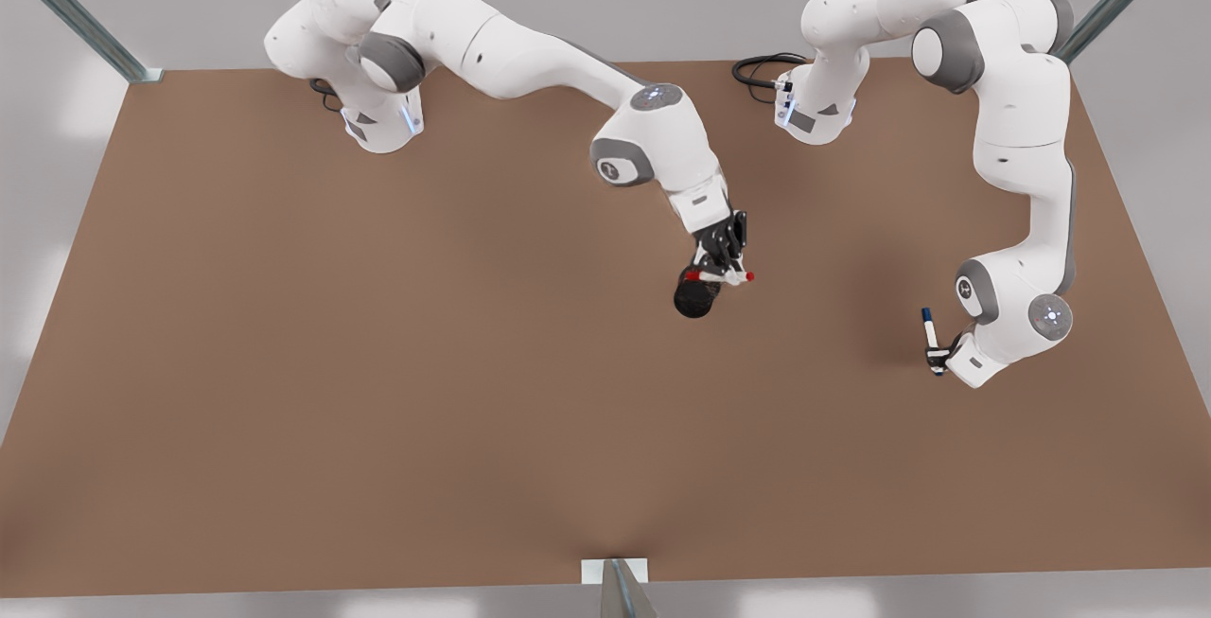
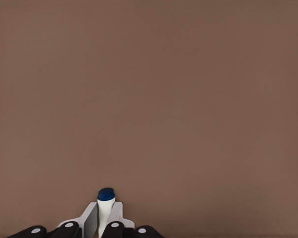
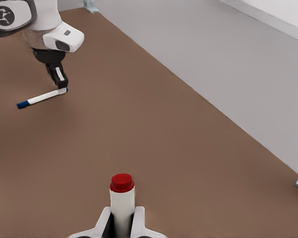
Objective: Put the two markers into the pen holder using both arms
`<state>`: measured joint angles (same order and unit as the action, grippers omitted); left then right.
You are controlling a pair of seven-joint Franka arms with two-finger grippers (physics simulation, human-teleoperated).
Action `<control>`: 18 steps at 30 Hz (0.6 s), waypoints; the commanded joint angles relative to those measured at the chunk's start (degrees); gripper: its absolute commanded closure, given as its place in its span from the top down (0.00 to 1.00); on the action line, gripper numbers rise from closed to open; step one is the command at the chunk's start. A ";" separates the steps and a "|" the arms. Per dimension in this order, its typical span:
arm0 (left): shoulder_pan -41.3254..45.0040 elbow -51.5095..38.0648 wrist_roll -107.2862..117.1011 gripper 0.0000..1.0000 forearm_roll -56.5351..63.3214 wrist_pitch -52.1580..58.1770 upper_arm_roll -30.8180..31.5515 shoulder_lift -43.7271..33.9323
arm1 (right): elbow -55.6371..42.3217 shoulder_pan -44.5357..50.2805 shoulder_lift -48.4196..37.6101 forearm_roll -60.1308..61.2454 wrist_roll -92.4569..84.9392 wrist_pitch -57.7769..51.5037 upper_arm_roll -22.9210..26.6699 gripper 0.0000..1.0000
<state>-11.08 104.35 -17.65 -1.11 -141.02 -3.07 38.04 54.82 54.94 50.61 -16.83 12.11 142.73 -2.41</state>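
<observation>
Red marker (image 1: 721, 275) in right end effector (image 1: 725, 270) above pen holder (image 1: 695, 298)

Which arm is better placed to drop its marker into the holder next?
The right: its tool holds the red-capped white marker beside the black mesh pen holder; the left tool, holding the blue-capped white marker, is farther away.

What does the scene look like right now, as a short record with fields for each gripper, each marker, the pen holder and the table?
right gripper: shut on the red marker, above the pen holder
left gripper: shut on the blue marker, at the front view's right
red marker: lying crosswise, not in the holder
blue marker: held by one end, far from the holder
pen holder: black cup, upright on the table
table: brown
</observation>
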 commanded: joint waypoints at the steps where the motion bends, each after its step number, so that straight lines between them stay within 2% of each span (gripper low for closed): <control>1: 0.00 -0.02 0.16 0.33 -0.03 -0.05 0.00 0.10 | -1.82 1.84 2.64 -1.72 24.98 2.73 1.70 0.21; 5: 0.00 -0.02 0.16 0.32 -0.03 -0.05 0.00 0.19 | -3.58 2.10 4.76 -1.89 24.62 5.19 3.99 0.21; 9: 0.18 -0.37 0.16 0.23 -0.03 0.30 0.00 -0.07 | -3.49 3.95 7.13 -1.89 24.80 7.48 5.48 0.21; 12: 0.53 -2.13 -0.19 0.21 0.06 2.06 0.09 -0.77 | -3.49 5.44 8.36 -1.89 24.89 8.18 7.33 0.21; 14: 0.79 -6.70 -0.10 0.21 0.23 9.18 0.17 -0.95 | -3.14 6.15 8.27 -1.81 25.06 8.09 7.24 0.21; 18: 1.32 -6.97 -0.54 0.21 0.32 14.36 0.26 -3.68 | -0.94 7.29 7.92 -1.63 25.06 7.74 7.15 0.21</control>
<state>-9.83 97.52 -16.30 -0.09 -133.14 -2.83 34.78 53.35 62.03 58.72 -17.94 26.14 150.29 4.71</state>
